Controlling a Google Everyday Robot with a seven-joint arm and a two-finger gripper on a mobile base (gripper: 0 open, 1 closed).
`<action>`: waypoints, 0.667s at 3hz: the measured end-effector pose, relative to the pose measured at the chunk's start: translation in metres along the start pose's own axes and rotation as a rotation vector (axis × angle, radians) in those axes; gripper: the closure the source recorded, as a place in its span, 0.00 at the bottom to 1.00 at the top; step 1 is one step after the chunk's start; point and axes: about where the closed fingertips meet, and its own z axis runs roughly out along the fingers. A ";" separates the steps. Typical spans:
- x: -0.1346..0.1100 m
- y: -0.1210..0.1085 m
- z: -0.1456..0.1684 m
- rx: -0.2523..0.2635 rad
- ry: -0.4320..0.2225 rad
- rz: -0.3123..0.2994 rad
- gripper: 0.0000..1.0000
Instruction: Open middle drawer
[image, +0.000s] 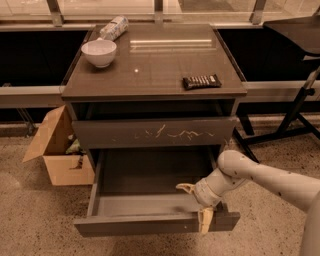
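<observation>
The middle drawer (150, 224) is the lowest one that shows. It is pulled far out of the cabinet, with a plain dark front and a dark, empty inside. My gripper (196, 205) is at the drawer's front right corner, on a pale arm coming in from the right. Its yellowish fingers are spread open. One finger (185, 188) is inside the drawer and the other hangs over the front panel. Above the drawer is the taller front of a partly open drawer with white scratch marks (155, 133).
On the cabinet top (160, 75) are a white bowl (99, 52), a lying bottle (113, 27) and a dark snack bar (201, 81). An open cardboard box (56, 150) stands on the floor to the left. A black stand's legs (292, 120) are to the right.
</observation>
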 end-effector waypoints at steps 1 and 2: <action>-0.013 0.009 -0.042 0.034 -0.012 -0.042 0.00; -0.023 0.017 -0.080 0.070 -0.004 -0.057 0.00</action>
